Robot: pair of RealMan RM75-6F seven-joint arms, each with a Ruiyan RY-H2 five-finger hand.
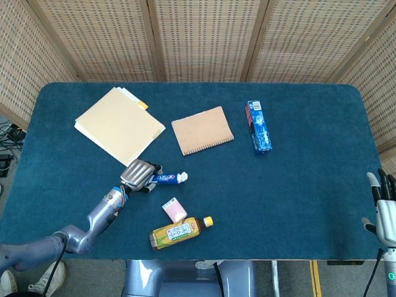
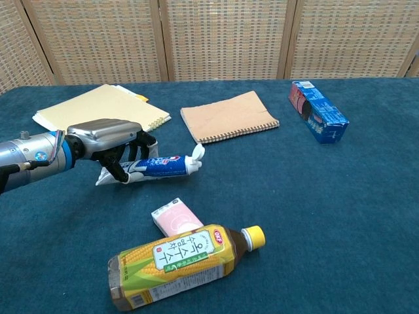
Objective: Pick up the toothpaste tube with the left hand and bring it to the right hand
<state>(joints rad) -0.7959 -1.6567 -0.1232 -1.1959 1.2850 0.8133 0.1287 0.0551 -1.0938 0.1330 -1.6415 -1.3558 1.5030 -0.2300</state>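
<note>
While the blue-and-white toothpaste tube (image 2: 157, 166) lies left of centre on the dark blue felt-covered bench (image 1: 309, 185), the left hand (image 2: 108, 140) sits over its crimped tail end, fingers (image 2: 124, 167) curled down around that end. Looks like a grip closing on the tube; whether it is lifted off the felt or resting on it, cannot tell.

Risk, as a guess: the hold is at the far tail, so the capped end may droop or swing on the lift, and a soft tube can slip out of a loose wrap. Squeezing hard could buckle it. Carrying it across, the drooping end could clip the small pink box (image 2: 175, 219) or the yellow corn-tea bottle (image 2: 180, 261), both just in front of it.

Long axis runs roughly left-right across the bench, slightly tilted; white cap (image 2: 195, 157) points toward the robot's right, tail toward the left under the palm.

Right hand (image 1: 385, 207) waits at the far right bench edge, well apart from the tube, fingers straight and apart, holding nothing.

Further out: a cream folder (image 1: 117, 124) behind the left hand, a tan spiral notebook (image 1: 202, 130) mid-bench, a blue cookie box (image 1: 258, 127) beyond it to the right.
</note>
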